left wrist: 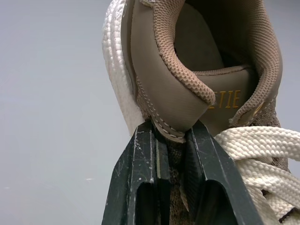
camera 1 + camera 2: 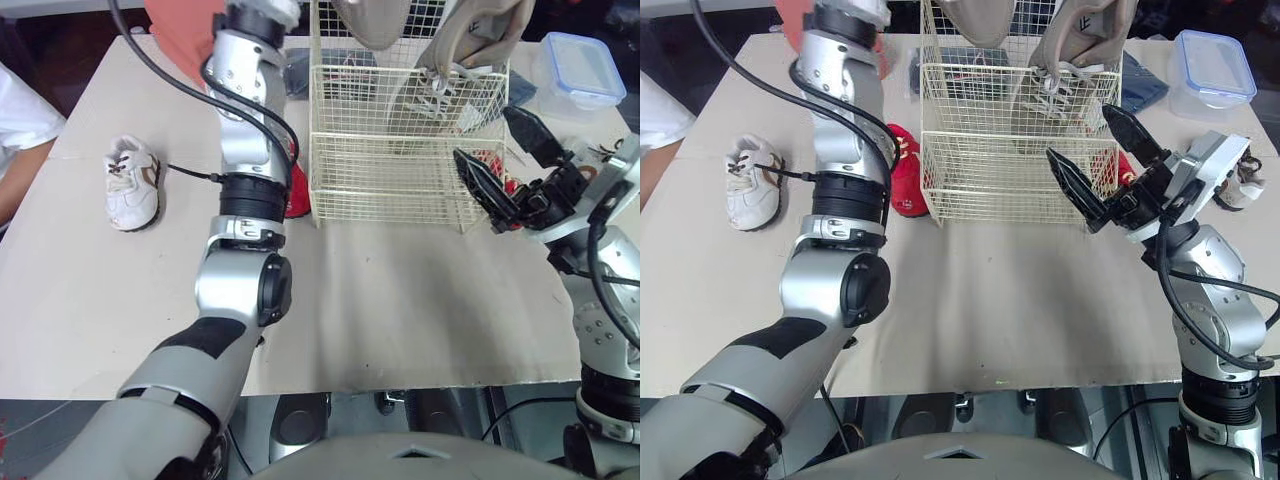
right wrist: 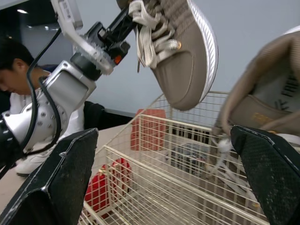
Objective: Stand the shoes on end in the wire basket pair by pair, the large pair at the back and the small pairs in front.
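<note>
Two tan shoes: my left gripper (image 1: 171,133) pinches the raised shoe (image 3: 180,51) by the side of its opening over the basket (image 2: 385,185), the second shoe (image 2: 1080,40) leans inside, my right gripper (image 2: 1080,132) gapes wide.

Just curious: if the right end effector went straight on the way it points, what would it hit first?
Most likely the near wall of the wire basket. The right end effector, open, points at it from close by, though depth is unclear.

site: prob. robot lab/test rm. evidence: work table (image 2: 400,310) w/ plain beige cover, bare grey wall (image 3: 262,28) (person (image 2: 20,118) at table edge).
</note>
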Robot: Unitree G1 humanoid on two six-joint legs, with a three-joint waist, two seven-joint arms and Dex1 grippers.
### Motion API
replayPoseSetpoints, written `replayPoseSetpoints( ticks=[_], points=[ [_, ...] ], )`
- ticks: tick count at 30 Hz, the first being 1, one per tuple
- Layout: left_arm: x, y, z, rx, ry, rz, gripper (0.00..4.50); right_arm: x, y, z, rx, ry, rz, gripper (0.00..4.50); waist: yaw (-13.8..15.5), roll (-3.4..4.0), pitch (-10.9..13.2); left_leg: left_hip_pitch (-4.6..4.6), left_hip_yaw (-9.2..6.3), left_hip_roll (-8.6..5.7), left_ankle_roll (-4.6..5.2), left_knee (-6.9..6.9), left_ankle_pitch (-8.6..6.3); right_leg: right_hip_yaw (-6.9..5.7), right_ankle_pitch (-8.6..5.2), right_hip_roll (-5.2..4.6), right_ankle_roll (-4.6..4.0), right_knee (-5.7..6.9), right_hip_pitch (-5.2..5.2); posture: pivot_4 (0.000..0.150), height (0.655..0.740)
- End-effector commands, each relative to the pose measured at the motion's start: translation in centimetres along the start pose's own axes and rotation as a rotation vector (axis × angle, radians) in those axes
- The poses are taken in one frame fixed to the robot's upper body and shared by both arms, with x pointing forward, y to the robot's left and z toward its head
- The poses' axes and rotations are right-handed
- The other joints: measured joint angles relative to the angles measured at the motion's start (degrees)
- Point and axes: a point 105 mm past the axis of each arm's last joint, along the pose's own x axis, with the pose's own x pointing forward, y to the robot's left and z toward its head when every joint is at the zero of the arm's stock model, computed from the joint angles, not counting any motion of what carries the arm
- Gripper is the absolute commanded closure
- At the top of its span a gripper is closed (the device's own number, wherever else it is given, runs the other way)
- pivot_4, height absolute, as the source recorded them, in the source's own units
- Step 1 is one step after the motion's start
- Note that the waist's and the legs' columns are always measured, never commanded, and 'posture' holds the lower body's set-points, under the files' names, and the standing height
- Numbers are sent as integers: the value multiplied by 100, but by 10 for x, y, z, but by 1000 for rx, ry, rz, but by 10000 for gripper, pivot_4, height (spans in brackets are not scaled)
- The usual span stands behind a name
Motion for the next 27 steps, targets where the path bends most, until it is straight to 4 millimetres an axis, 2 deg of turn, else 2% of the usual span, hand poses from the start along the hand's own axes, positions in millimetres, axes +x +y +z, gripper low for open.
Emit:
replayPoseSetpoints(
  ticks=[1,10,18,27],
  points=[
    [2,4,14,57,-75,33,43428,-2,-2,14,-48,-50,-14,0,-5,0,0,2,2,1,0,-1,0,0,0,1,0,0,0,1500,6860],
    [-18,-3,-10,85,-6,21,43428,-4,-6,17,-92,-75,-34,0,7,0,0,0,1,3,1,-1,-1,-3,0,0,0,-1,0,1500,6860],
    [-38,-3,-46,44,163,41,43428,-1,-6,21,-113,-104,-38,0,-5,1,0,4,4,3,2,-2,-1,-10,0,3,0,0,0,1500,6860],
    [-57,-9,-71,42,306,14,43428,-1,-5,21,-118,-108,-42,0,5,2,-1,6,4,5,2,-2,-1,-10,0,3,0,2,0,1500,6860]
  ],
)
